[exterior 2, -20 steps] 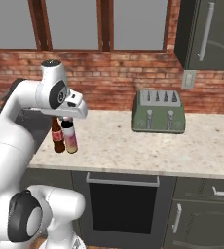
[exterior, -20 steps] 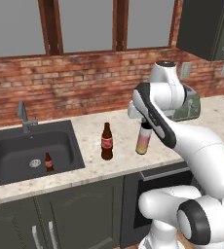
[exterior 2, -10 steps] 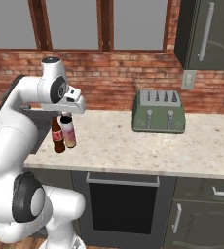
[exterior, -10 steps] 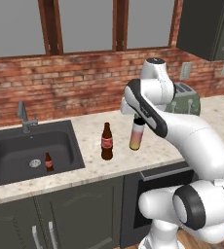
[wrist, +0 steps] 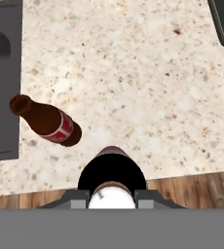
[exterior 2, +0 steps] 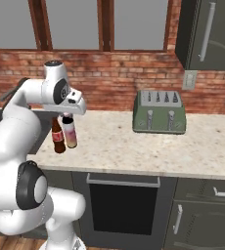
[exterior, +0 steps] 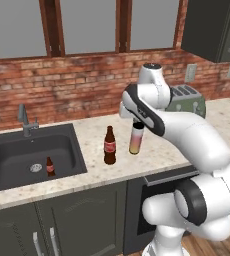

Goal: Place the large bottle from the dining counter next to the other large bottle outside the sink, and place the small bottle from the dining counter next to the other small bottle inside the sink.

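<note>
The large bottle (exterior: 136,138) is gripped at its cap by the gripper (exterior: 135,121), at 3 o'clock of the tall dark brown bottle (exterior: 109,146). It should be lowered upright onto the worktop (exterior: 167,150), close beside but not touching.

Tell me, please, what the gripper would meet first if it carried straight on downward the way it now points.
The gripper is shut on the large bottle, so the bottle's base would probably meet the pale stone worktop first, just right of the other large bottle. How high the base hangs is unclear.
</note>
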